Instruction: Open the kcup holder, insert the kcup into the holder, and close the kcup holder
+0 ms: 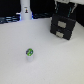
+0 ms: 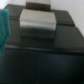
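Note:
The kcup (image 1: 30,52), a small white pod with a green top, stands upright on the white table near the middle of the exterior view. The kcup holder (image 1: 62,28), a black box with pale patches on its front, sits at the exterior view's right; no pod slots show. My gripper (image 1: 65,13) hangs just above the holder's far top, pale against it, and its two fingers are distinguishable. The wrist view is blurred and filled by the holder's black surface (image 2: 45,57), with a grey block (image 2: 39,24) close ahead.
A tall white bottle-like object (image 1: 25,10) with a dark mark stands at the back, toward the exterior view's left. A teal shape (image 2: 4,27) shows at the wrist view's edge. White table (image 1: 50,65) surrounds the kcup.

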You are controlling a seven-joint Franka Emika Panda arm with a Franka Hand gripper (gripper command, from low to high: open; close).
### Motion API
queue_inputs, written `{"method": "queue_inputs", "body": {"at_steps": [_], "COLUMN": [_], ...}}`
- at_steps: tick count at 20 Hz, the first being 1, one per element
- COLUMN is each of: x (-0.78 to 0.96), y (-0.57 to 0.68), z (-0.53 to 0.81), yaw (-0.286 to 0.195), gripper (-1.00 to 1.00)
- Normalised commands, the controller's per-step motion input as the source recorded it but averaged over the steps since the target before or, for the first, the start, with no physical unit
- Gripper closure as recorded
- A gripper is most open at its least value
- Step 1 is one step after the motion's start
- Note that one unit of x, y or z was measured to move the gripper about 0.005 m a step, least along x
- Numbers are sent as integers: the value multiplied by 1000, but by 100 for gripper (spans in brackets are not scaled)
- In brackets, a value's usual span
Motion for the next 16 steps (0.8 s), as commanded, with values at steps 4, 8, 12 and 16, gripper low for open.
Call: {"method": "queue_inputs", "body": {"at_steps": [4, 8, 12, 16], "x": [-195, -208, -311, -373], "y": [295, 200, 118, 47], "z": [-404, -415, -432, -460], "yaw": [-151, -133, -56, -28], "gripper": [-100, -100, -100, -100]}}
